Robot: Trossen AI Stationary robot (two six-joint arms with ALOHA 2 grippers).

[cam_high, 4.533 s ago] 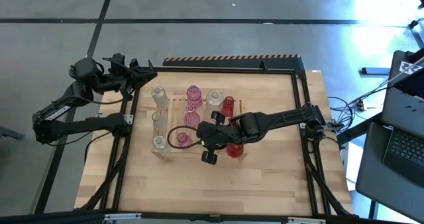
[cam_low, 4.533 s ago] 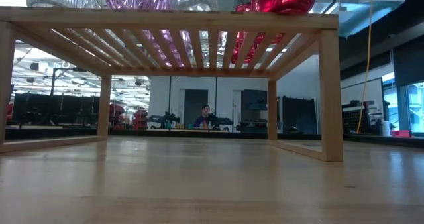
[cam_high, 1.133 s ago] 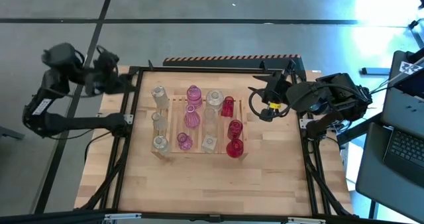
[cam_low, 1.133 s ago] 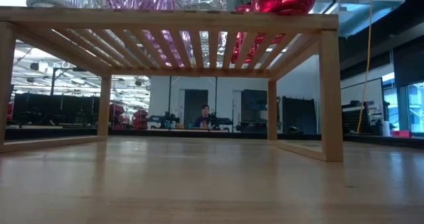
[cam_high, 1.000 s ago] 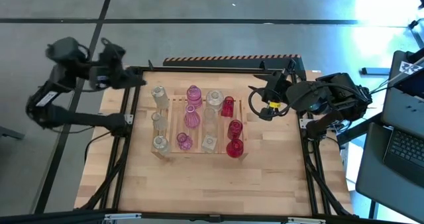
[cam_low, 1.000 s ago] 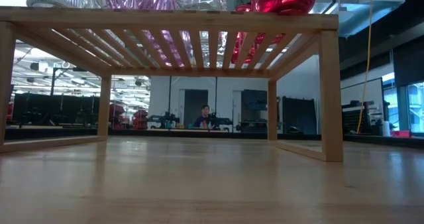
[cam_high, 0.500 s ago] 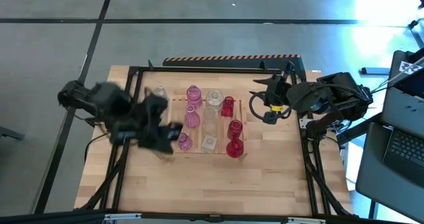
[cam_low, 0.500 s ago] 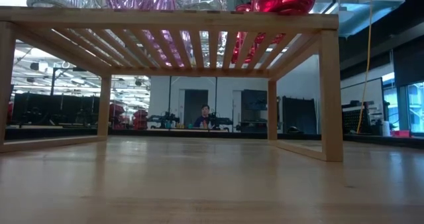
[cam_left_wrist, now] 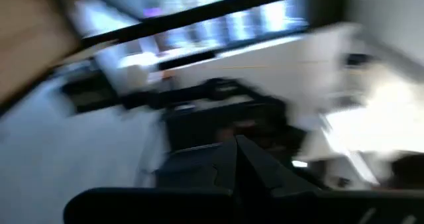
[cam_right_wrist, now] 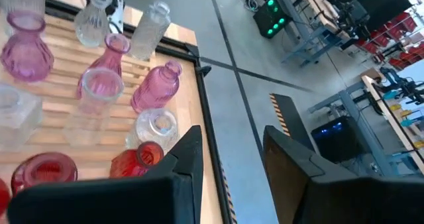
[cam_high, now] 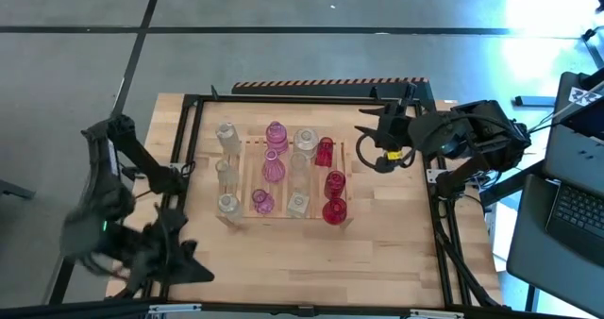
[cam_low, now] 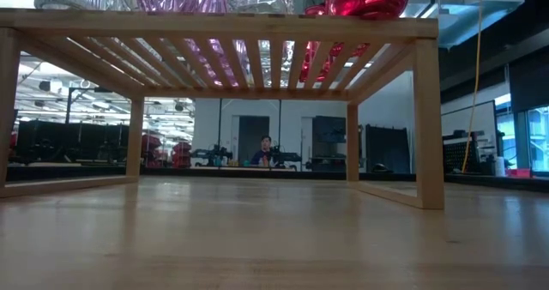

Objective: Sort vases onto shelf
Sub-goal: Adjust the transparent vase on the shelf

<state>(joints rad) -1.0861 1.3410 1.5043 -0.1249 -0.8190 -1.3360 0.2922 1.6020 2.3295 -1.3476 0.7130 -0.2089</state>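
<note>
Right gripper [cam_high: 363,145], a dark two-finger unit, hovers above the table's right side, just beside the shelf's right edge; the right wrist view shows its fingers [cam_right_wrist: 189,159] parted with nothing between them. Left gripper [cam_high: 184,262], blurred, swings high over the table's front-left edge, well apart from the shelf; whether its fingers are parted or closed cannot be told.

Light natural-wood slatted shelf [cam_high: 251,182] stands at the table's centre. On it, arranged in columns by colour: clear glass vases [cam_high: 226,136] along the left side, pink glass vases [cam_high: 274,132] next, further clear glass bottles [cam_high: 304,142] beside those, and red glass vases [cam_high: 334,183] along the right side. All stand upright.

In the low view the shelf's wooden frame [cam_low: 427,110] spans the picture, with vase bases in clear, pink and red visible above its slats. The pale plank tabletop [cam_high: 377,253] surrounds the shelf, bordered by a black metal frame [cam_high: 311,98].
</note>
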